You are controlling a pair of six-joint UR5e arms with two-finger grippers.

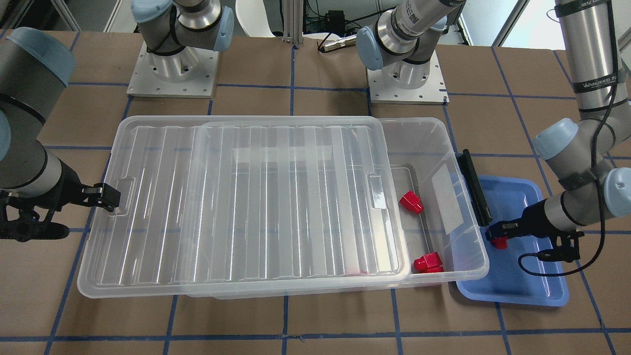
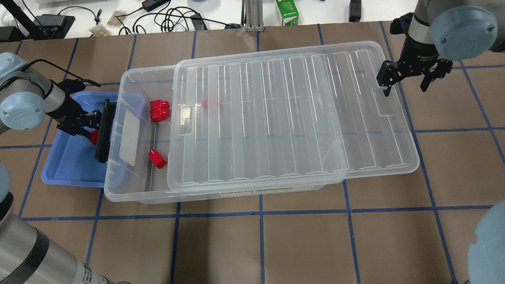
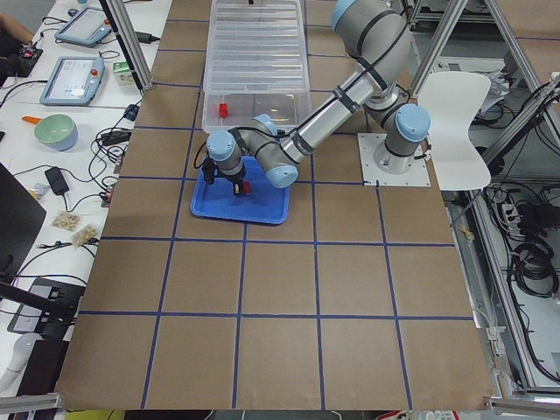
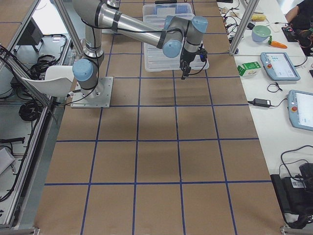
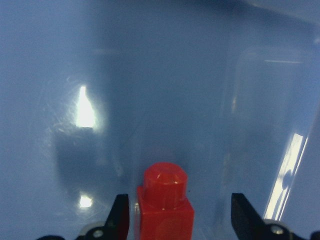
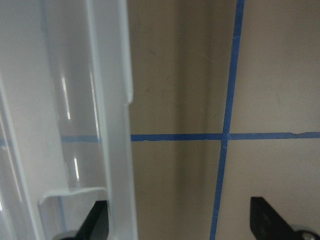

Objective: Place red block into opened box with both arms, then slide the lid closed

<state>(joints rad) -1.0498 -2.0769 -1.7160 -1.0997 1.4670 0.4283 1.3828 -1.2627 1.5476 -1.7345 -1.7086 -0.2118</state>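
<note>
Counted on the brown worktop (image 2: 300,244): two arms, left arm (image 1: 589,59) and right arm (image 1: 24,162); one box (image 2: 150,69); one lid (image 2: 292,118); one blue tray (image 2: 67,165).

Found the lid resting on the box, slid toward the robot's right and overhanging that end. Left uncovered only the end by the black bar (image 2: 103,132).

Logged one red block (image 5: 165,200) standing on the tray floor, outside the box, near the black bar.

Noted the left claw (image 5: 179,220) spread either side of that block, one finger just beside it and the other apart, so not pinching.

Counted inside the uncovered end: a second red block (image 2: 158,159) lying alone, and a red cluster (image 2: 159,109) by the far wall. Could not tell whether one piece or two. Made out one more reddish shape (image 2: 209,102) under the lid.

Noted the right claw (image 6: 179,222) spread wide at the lid's overhanging short end, one finger just beside the rim by the recess and the other over bare worktop.
</note>
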